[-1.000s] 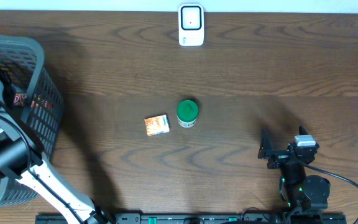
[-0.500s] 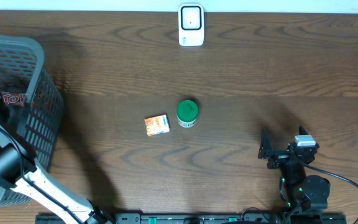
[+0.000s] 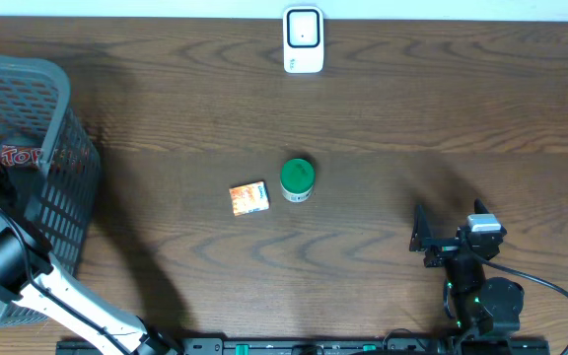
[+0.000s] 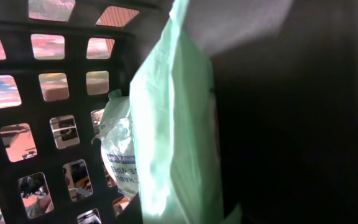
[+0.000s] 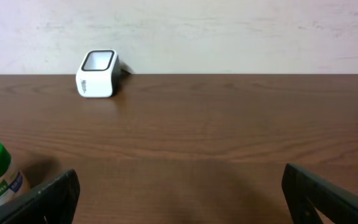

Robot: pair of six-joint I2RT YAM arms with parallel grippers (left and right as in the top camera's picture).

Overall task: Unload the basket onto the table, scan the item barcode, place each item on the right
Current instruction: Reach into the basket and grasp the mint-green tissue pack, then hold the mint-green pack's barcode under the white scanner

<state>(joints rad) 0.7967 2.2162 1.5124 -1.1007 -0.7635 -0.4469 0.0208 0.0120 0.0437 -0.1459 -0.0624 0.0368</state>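
Step in hand: pickup of an item from the basket [image 3: 62, 173], which sat at the left edge of the counter [image 3: 412, 118]. Scan not yet done.

The left arm reached down into the basket. In the left wrist view, the left tool [image 4: 179, 211] looked closed on a pale green packet [image 4: 179, 124]. The packet stood edge-on and upright in the middle of the view, with the basket's shaded inside on its right. The fingertips barely showed, so the grip is a judgement. A crinkled clear bag with blue print [image 4: 120, 155] lay just behind the packet, against the basket's lattice wall. The packet was inside the basket and hidden from the overhead camera. No barcode showed on the visible face.

The right tool [image 3: 420, 240] sat wide open and empty near the front right corner of the counter, well apart from everything.

The scanner [image 3: 303, 39] stood at the middle of the back edge. A green-lidded jar [image 3: 297, 179] and a small orange box [image 3: 248, 198] lay just beside each other at the counter's centre, not touching either tool.

Next move, as judged: lift the packet straight up clear of the basket rim without snagging the clear bag. Then carry it across to the back edge and turn it so the barcode face met the scanner window. A soft packet could sag or slip, so the grip needed to hold firm.
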